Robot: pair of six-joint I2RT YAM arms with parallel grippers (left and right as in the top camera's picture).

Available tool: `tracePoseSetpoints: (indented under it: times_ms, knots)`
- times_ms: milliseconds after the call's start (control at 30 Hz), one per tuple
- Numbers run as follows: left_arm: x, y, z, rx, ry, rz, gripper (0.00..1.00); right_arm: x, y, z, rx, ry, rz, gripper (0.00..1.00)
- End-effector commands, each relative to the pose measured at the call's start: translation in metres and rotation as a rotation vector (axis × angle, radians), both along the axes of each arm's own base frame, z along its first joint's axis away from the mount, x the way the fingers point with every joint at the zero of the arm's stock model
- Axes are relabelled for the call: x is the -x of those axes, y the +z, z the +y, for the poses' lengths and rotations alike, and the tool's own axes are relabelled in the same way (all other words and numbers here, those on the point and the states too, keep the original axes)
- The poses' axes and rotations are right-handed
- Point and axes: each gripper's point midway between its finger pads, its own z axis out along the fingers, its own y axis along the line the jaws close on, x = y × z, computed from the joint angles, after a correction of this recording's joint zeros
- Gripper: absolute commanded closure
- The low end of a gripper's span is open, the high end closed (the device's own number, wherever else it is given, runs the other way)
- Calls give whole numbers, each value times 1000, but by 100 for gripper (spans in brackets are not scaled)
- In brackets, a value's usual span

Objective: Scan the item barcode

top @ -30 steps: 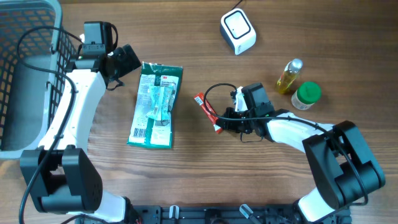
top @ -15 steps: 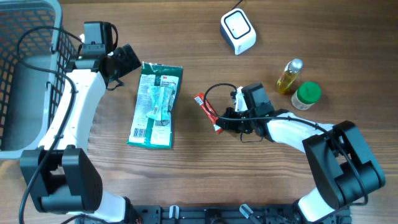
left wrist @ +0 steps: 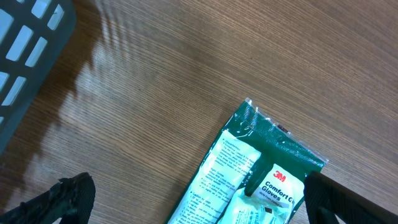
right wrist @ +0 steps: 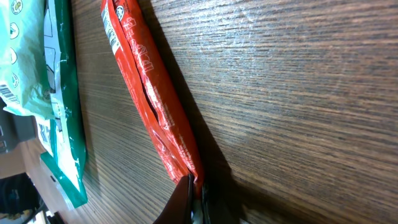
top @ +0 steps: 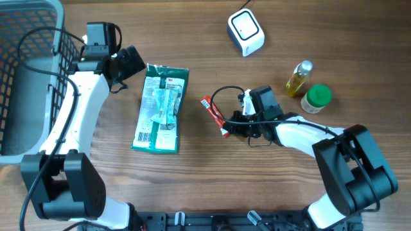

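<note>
Red is where the work is: a thin red packet (top: 214, 116) lies slantwise on the wooden table (top: 192, 186) between the green glove pack (top: 159, 108) and the right arm; the right gripper (top: 227, 131) is clenched tight on the packet's lower sealed end, which the wrist view shows running in between the closed tips; the packet's body appears to rest on the wood rather than hang in the air. Nothing has just changed; over the last second the packet, the glove pack and both arms sit exactly where they did, so the grip looks made but the lift has not begun. The white scanner (top: 246, 32) stands well apart near the far edge, so carrying the packet there and turning its printed code to the scanner's face is probably all still ahead. The left gripper (top: 131, 61) hovers spread wide and holding nothing, just beside the top corner of the glove pack, near the grey basket (top: 26, 25); compared with the earlier frame I can find no difference at all.
</note>
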Motion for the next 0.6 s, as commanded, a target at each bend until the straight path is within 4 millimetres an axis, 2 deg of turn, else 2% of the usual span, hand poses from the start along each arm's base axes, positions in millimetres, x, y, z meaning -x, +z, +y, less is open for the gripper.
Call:
tracePoseSetpoints:
  times_ms: [0,467,567]
  knots:
    - [-1,4,3,-15,8,-9,0,5,-14,-8,53,-2,13,96]
    - [-1,4,3,-15,8,-9,0,5,-14,-8,52,2,12,96]
    - [-1,4,3,-15,8,-10,0,5,-6,-2,21,53,-18,96]
